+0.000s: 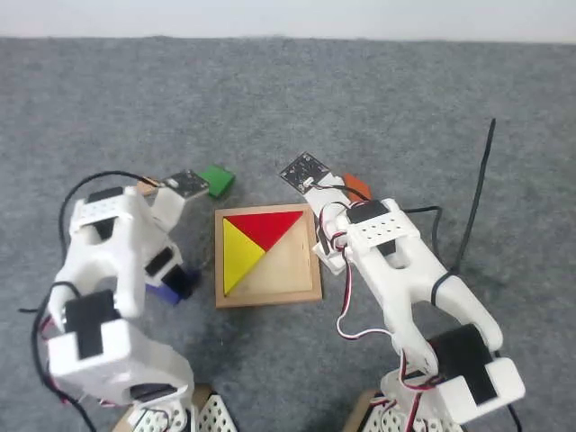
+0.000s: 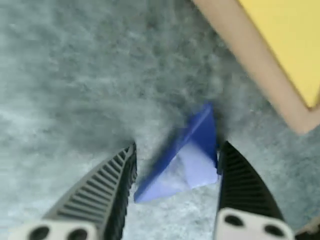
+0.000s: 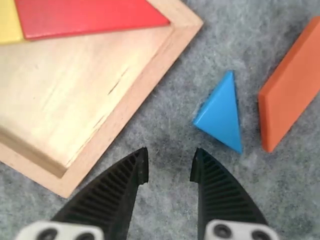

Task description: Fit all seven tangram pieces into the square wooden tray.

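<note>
The left gripper (image 2: pixel 178 146) straddles the dark blue triangle (image 2: pixel 187 160) on the carpet (image 2: pixel 75 75), jaws apart; closing on its slanted edges might squirt it away. Beyond, the right gripper (image 3: pixel 169 157) gapes empty beside the tray (image 3: pixel 125 107), with the light blue triangle (image 3: pixel 222 112) just past it.

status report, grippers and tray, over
Left gripper open around dark blue triangle piece. Right gripper open, empty, near light blue triangle piece. Square wooden tray holds red triangle and yellow triangle, half bare.

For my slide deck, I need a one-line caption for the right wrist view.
Open right end effector over the carpet near the wooden tray, a blue triangle and an orange piece.
</note>
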`<state>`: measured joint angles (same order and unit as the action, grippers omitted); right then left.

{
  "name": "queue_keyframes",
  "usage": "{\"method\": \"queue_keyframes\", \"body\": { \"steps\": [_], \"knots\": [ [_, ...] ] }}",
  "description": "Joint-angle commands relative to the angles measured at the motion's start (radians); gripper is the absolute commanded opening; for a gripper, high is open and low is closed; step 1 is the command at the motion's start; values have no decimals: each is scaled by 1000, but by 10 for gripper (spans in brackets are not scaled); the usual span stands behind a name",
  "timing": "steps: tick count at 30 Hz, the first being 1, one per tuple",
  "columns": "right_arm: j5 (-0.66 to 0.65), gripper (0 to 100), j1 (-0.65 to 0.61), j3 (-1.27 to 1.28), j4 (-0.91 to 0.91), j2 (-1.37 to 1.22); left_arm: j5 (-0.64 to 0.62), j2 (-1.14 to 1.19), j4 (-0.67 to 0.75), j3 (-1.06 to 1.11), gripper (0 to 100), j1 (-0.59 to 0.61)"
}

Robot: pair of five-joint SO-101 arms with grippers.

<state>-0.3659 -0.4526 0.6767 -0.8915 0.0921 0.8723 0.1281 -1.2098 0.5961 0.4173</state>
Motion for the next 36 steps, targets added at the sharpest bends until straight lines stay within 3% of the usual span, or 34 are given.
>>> {"method": "queue_keyframes", "body": {
  "steps": [1, 10, 14, 17, 22, 25, 28, 32, 36],
  "knots": [
    [-11, 155, -1, 0, 8, 61, -29, 18, -11, -137, 249, 58],
    [-11, 155, -1, 0, 10, 61, -71, 31, -3, -300, 246, 216],
    [-11, 155, -1, 0, 10, 59, -245, 26, 18, -343, 246, 249],
    [-11, 155, -1, 0, 10, 59, -374, 6, -54, -349, 246, 255],
    [-11, 155, -2, 2, 12, 59, -888, -80, -227, -317, 246, 270],
    [-11, 155, -4, 2, 15, 58, -1094, -124, -275, -266, 246, 290],
    [-11, 155, -4, 2, 16, 58, -1200, -138, -247, -157, 246, 250],
    [-11, 155, -4, 2, 16, 53, -1246, -92, -57, 25, 246, 144],
    [-11, 155, -5, -3, 48, -8, -1287, -20, -11, 30, 246, 135]
  ]
}}
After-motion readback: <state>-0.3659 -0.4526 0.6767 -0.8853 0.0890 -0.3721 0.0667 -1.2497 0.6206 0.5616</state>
